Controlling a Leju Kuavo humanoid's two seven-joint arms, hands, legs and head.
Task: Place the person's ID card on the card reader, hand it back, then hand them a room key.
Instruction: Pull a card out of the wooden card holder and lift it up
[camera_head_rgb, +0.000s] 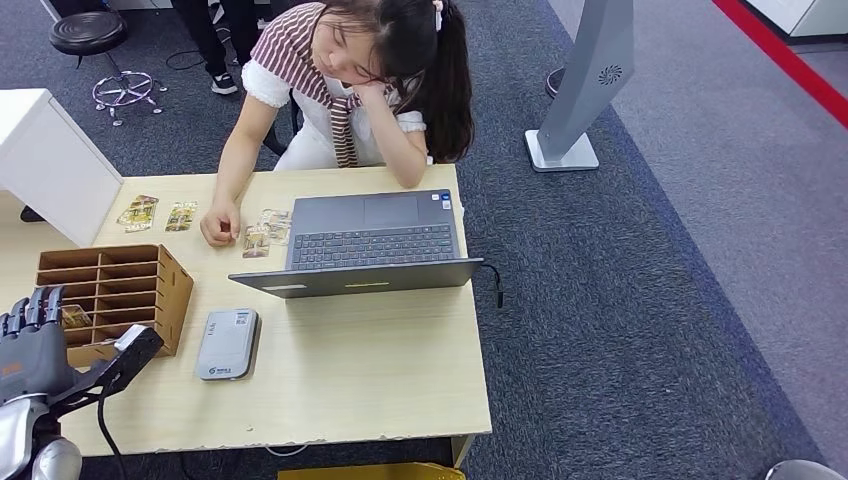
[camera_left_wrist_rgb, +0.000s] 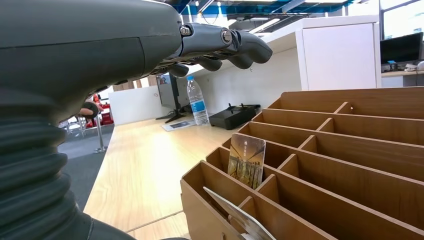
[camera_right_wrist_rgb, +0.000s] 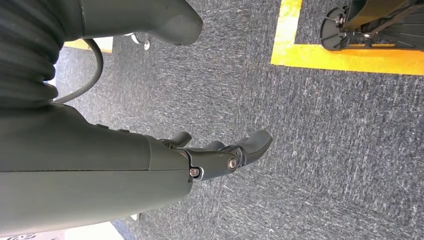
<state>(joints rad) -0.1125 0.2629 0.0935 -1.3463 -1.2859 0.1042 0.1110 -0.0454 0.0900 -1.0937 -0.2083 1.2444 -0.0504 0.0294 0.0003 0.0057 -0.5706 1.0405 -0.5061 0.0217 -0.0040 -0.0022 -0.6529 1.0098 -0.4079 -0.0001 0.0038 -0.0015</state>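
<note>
A grey-white card reader (camera_head_rgb: 228, 343) lies on the desk in front of the laptop. The person across the desk rests a hand (camera_head_rgb: 219, 226) beside two picture cards (camera_head_rgb: 256, 240); two more cards (camera_head_rgb: 138, 212) lie further left. My left hand (camera_head_rgb: 38, 342) hovers at the near left by a wooden slotted box (camera_head_rgb: 110, 295), fingers apart and holding nothing. In the left wrist view the fingers (camera_left_wrist_rgb: 235, 46) reach over the box (camera_left_wrist_rgb: 350, 150), where one card (camera_left_wrist_rgb: 246, 160) stands in a slot and another (camera_left_wrist_rgb: 240, 217) leans nearer. My right hand (camera_right_wrist_rgb: 220, 156) hangs empty over the carpet.
An open grey laptop (camera_head_rgb: 375, 240) fills the desk's middle, its screen edge facing me. A white cabinet (camera_head_rgb: 50, 160) stands at the far left of the desk (camera_head_rgb: 380, 380). A water bottle (camera_left_wrist_rgb: 197, 100) and a black tray (camera_left_wrist_rgb: 235, 115) sit on a neighbouring desk.
</note>
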